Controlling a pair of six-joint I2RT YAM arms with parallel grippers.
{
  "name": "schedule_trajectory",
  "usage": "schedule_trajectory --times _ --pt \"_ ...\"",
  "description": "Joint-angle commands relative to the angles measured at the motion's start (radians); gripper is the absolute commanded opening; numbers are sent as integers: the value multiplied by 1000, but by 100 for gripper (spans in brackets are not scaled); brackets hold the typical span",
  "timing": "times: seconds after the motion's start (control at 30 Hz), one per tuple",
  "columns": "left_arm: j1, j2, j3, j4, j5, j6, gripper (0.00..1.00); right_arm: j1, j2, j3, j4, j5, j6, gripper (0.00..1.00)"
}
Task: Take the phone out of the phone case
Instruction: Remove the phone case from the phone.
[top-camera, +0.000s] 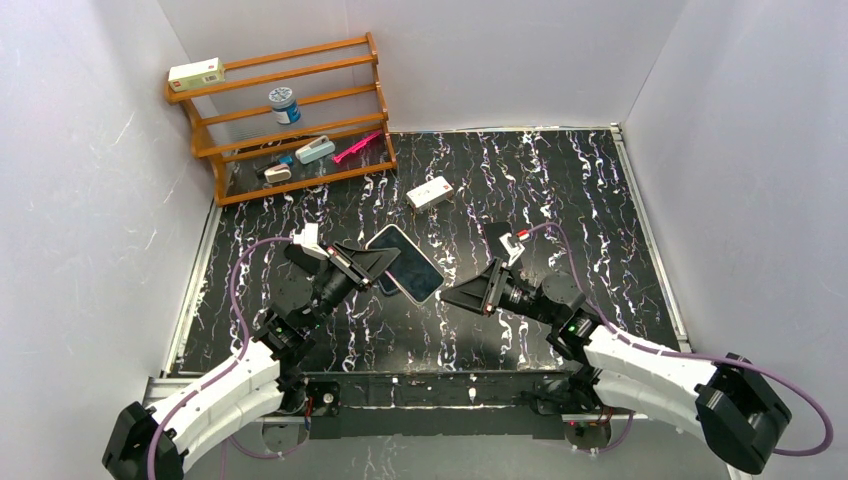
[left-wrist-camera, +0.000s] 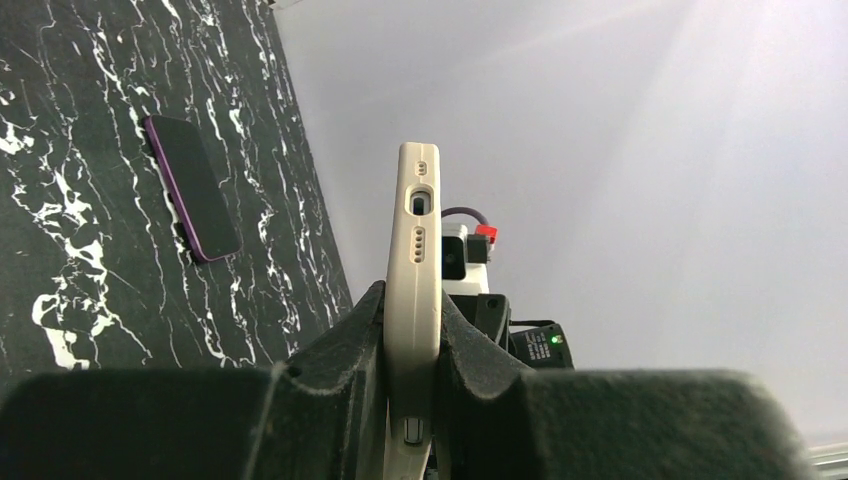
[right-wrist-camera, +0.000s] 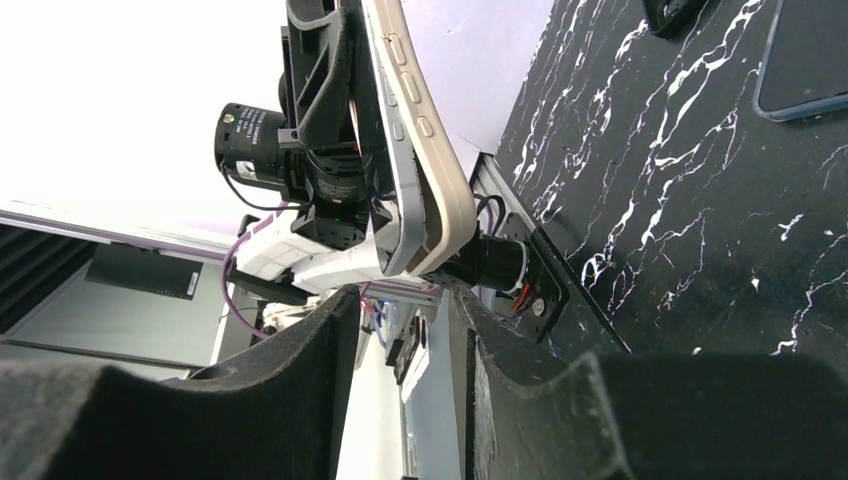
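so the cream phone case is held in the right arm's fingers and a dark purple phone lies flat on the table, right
Not quite: the left arm's fingers clamp the cream phone case, as the left wrist view shows; the right arm's fingers are open. The dark purple phone does lie flat on the black marbled table.
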Motion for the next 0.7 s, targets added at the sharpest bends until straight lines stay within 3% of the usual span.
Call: schedule_trajectory --times 0.0,0.67 --pt "-1 -11 8 105 -7 -21 0 0 11 54 110 -10 17 45" --pt "-1 -3 3 146 40 -52 0 1 53 90 127 -13 3 45"
